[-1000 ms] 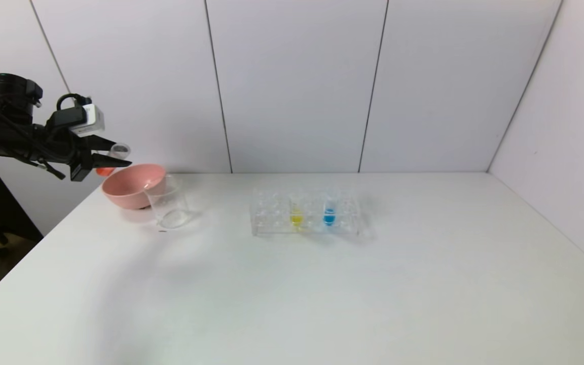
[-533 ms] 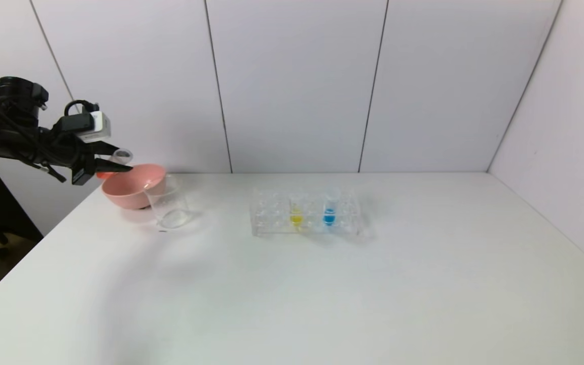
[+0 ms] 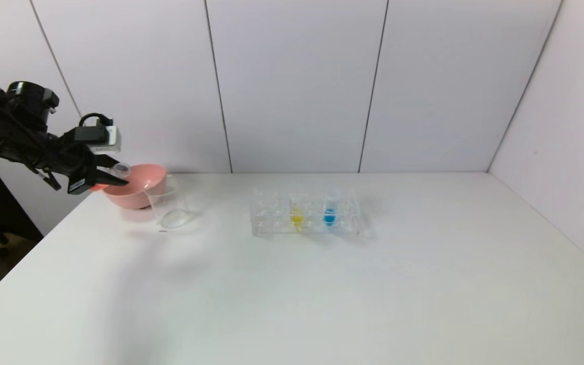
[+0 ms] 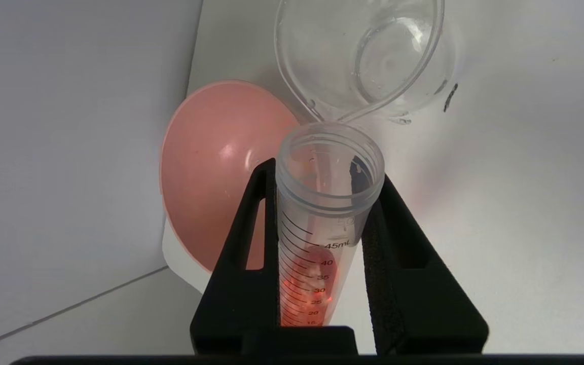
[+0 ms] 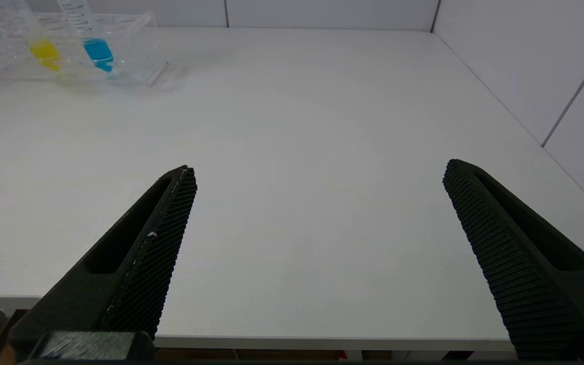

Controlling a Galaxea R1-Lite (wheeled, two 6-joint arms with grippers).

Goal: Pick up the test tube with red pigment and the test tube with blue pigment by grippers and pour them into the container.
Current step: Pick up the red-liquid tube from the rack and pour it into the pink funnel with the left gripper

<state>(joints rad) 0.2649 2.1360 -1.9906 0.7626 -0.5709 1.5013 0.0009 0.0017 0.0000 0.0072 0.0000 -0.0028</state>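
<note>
My left gripper (image 3: pixel 112 177) hangs at the far left, just over the near rim of a pink bowl, and is shut on the test tube with red pigment (image 3: pixel 119 169). The tube lies tilted, open mouth toward the container (image 3: pixel 170 205), a clear beaker standing right of the bowl. In the left wrist view the fingers (image 4: pixel 251 243) clamp the graduated tube (image 4: pixel 322 218), red liquid low inside; the beaker (image 4: pixel 363 56) lies just beyond its mouth. The test tube with blue pigment (image 3: pixel 329 215) stands in the rack. My right gripper (image 5: pixel 320 170) is open over the table's near edge.
The pink bowl (image 3: pixel 137 195) touches the beaker's left side. A clear rack (image 3: pixel 271 220) at mid-table also holds a yellow tube (image 3: pixel 296 217). White walls close the back and right. The table (image 3: pixel 322 294) ends at the left just past the bowl.
My left gripper has come down and slightly right with the red tube, from above the bowl to its rim, nearer the beaker. Nothing else has moved.
</note>
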